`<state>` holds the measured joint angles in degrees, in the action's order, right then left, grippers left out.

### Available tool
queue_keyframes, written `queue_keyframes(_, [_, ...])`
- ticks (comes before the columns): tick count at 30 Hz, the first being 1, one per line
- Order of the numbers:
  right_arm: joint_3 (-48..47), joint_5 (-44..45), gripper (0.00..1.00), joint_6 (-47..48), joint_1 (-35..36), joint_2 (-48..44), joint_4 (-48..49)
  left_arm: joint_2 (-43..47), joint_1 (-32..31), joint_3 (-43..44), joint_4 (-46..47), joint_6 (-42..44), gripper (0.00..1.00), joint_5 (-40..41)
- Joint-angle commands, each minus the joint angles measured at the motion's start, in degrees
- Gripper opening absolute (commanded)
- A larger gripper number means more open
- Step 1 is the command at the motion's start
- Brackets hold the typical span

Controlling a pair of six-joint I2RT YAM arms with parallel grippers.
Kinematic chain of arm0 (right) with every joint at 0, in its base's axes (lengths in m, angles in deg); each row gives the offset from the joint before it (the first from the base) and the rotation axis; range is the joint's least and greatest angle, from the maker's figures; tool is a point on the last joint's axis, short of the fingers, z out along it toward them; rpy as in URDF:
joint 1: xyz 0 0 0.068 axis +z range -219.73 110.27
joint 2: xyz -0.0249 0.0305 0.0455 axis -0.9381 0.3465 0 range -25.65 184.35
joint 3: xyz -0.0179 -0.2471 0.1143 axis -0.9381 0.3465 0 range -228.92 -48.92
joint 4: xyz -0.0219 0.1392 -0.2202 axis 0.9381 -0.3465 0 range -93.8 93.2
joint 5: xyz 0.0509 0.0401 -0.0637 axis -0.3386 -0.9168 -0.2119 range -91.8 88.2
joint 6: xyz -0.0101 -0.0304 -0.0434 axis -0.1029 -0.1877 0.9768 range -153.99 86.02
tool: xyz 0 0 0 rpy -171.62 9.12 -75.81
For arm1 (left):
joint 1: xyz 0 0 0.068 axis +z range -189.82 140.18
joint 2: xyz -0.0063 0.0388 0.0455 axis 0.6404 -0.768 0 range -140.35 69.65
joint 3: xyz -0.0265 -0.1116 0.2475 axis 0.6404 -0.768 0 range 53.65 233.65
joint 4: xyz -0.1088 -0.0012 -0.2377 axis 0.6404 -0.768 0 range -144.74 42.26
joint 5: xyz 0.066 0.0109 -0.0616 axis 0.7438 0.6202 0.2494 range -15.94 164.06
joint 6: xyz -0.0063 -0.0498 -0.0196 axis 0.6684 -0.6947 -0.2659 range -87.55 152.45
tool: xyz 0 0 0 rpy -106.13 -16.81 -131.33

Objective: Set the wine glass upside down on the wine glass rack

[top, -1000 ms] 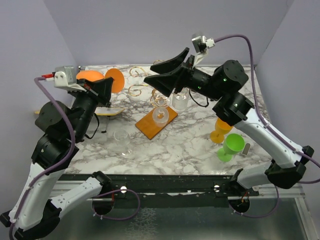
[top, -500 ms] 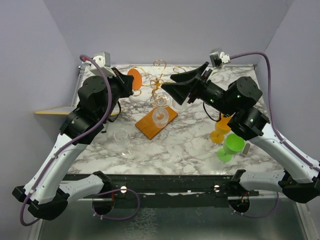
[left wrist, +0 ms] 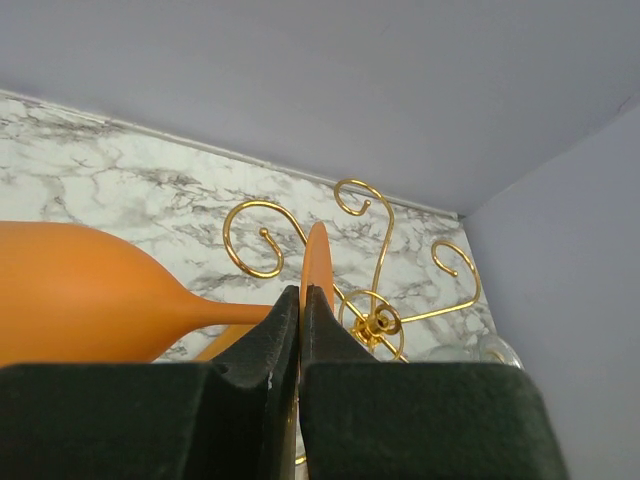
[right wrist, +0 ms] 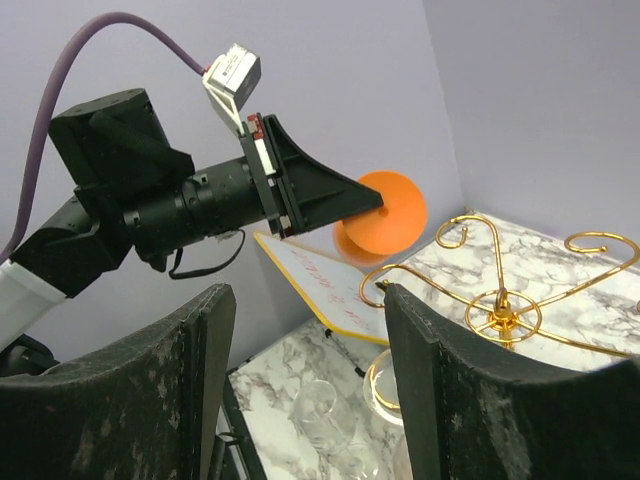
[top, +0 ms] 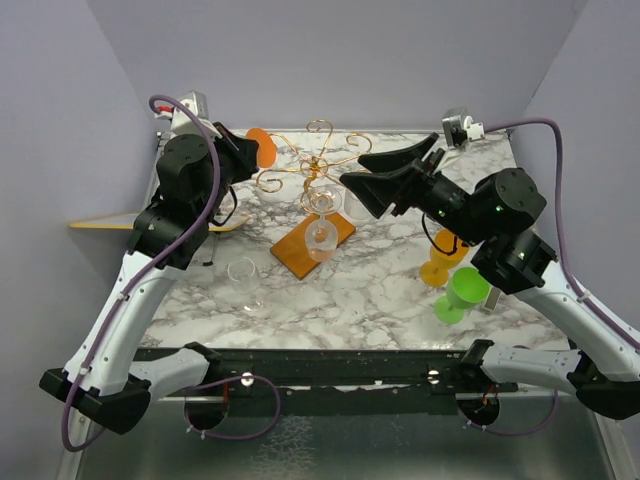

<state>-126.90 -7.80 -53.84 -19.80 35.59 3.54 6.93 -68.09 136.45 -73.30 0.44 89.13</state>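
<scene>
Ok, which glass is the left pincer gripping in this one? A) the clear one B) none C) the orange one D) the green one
C: the left pincer is shut on the stem of the orange wine glass, whose foot points toward the wine glass rack.

The left gripper (top: 241, 160), clamped on the stem of the orange wine glass (top: 262, 148), now sits farther from the left edge of the table (top: 380, 285), nearer its back-left corner. The glass's foot is now close beside a scroll arm of the wine glass rack (top: 318, 168). The right gripper (top: 352, 172) has drawn back from over the rack toward the right edge.
</scene>
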Motion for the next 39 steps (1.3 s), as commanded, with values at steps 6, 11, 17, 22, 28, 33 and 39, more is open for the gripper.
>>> queue_keyframes(6, [-0.37, 5.65, 0.64, 2.15, 0.25, 1.50, -5.27, -3.01, 5.09, -0.78, 5.31, -5.62, 0.00, -13.21])
queue_keyframes(11, [-2.92, 11.91, 0.60, 3.26, 0.22, 5.57, -9.97, -3.05, 7.47, -2.46, 8.43, -8.20, 0.00, -16.76])
queue_keyframes(17, [-3.74, 13.40, 0.59, 3.87, 0.22, 7.63, -10.71, -3.80, 10.89, -4.71, 11.40, -12.25, 0.00, -23.57])
queue_keyframes(22, [-7.17, 19.20, 0.55, 5.44, 0.21, 11.43, -14.98, -4.03, 13.46, -6.61, 13.73, -15.44, 0.00, -29.60])
queue_keyframes(28, [-9.02, 21.16, 0.53, 6.14, 0.25, 14.62, -17.07, -3.07, 15.45, -9.22, 17.41, -19.20, 0.00, -33.52])
queue_keyframes(33, [-10.38, 21.77, 0.52, 6.73, 0.19, 16.13, -17.85, -3.11, 16.49, -11.77, 21.13, -22.21, 0.00, -36.64])
queue_keyframes(39, [-10.53, 21.29, 0.49, 6.93, 0.20, 16.27, -18.06, -4.35, 17.62, -13.64, 30.55, -27.87, 0.00, -42.17])
